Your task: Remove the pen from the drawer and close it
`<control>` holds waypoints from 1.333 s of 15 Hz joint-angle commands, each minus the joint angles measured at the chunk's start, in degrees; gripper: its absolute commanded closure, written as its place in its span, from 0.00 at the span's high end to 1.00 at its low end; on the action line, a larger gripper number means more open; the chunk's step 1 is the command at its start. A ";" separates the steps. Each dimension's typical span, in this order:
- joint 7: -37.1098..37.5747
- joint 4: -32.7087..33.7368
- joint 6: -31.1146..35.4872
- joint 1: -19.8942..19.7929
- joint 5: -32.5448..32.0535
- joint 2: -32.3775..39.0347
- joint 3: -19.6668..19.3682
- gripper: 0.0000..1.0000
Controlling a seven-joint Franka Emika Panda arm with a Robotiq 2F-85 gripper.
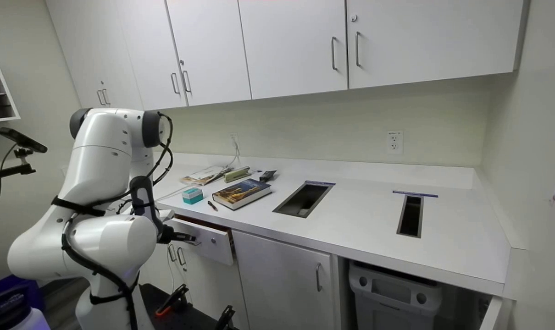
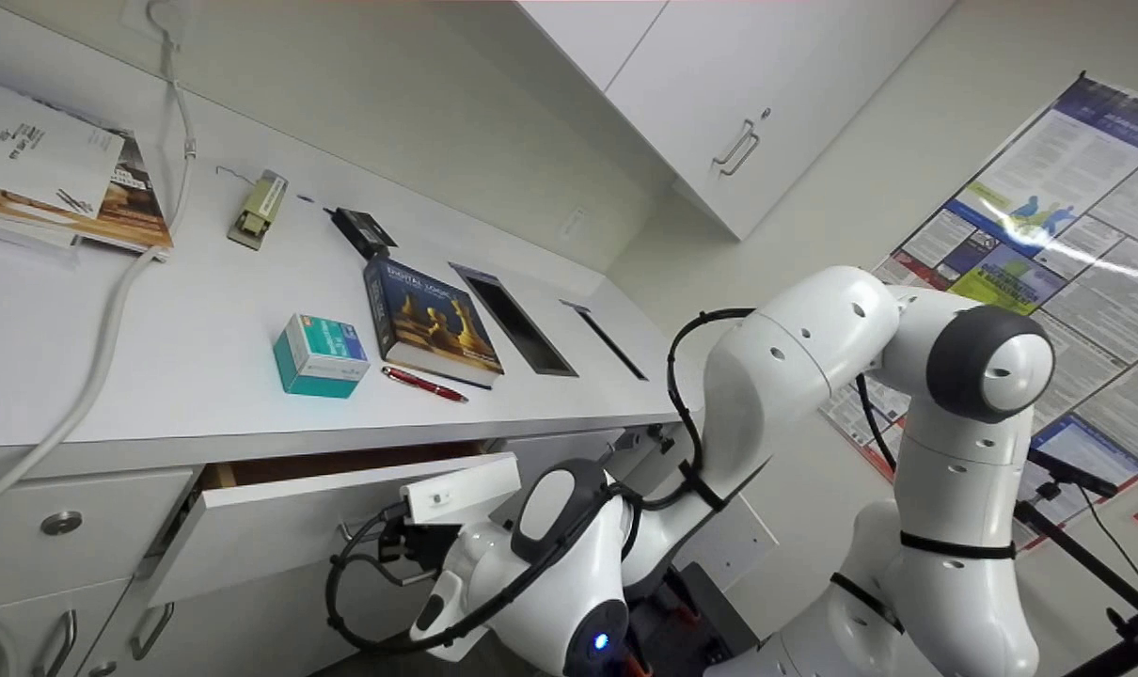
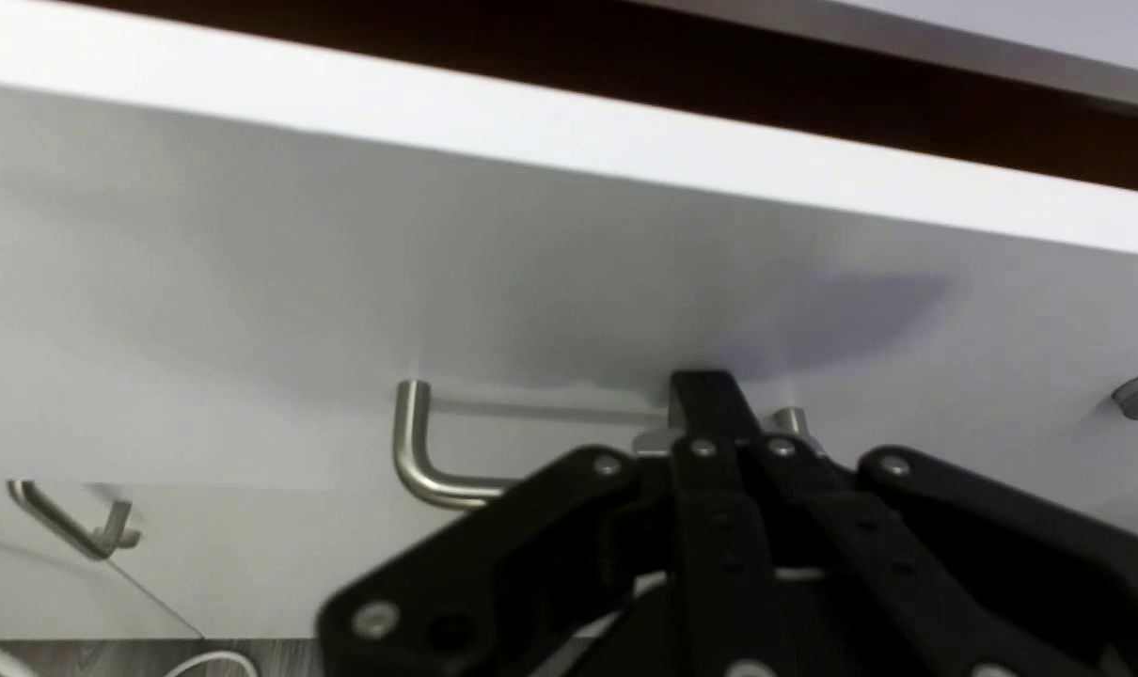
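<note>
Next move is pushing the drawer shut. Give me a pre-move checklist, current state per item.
1. Pen out of the drawer: ok, lying on the countertop beside the book.
2. Drawer open, still needing the push: ok, partly open.
3. Gripper shut: ok, jaws look together.
4. Gripper at the handle: ok, hides part of it in the wrist view.
5. Gripper pressing on the drawer: cannot tell.
6. Nothing inside to snag: cannot tell, mostly hidden.

Pale walls (image 1: 305, 130), white overhead cupboards (image 1: 296, 46) with metal handles (image 1: 333, 53), a white surface (image 1: 360, 206) with two dark rectangular slots (image 1: 304, 199), white lower cupboards (image 1: 282, 270), a wall outlet (image 1: 395, 142), posters (image 2: 1049, 207) streaked with glare, grey wood-look floor (image 3: 89, 655).
</note>
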 commanded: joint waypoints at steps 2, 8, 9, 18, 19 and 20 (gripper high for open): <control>-4.76 2.19 0.11 -2.20 2.78 -0.99 2.25 0.00; -23.89 -5.39 3.33 -5.65 22.34 -16.79 9.96 0.00; -27.87 -6.32 2.77 -6.14 27.02 -19.70 11.05 0.00; -58.63 -11.47 4.02 -8.40 59.82 -44.52 10.44 0.00; -60.77 -11.66 3.90 -7.95 61.52 -46.12 9.62 0.00; -62.64 -11.81 3.74 -7.58 63.02 -47.47 8.91 0.00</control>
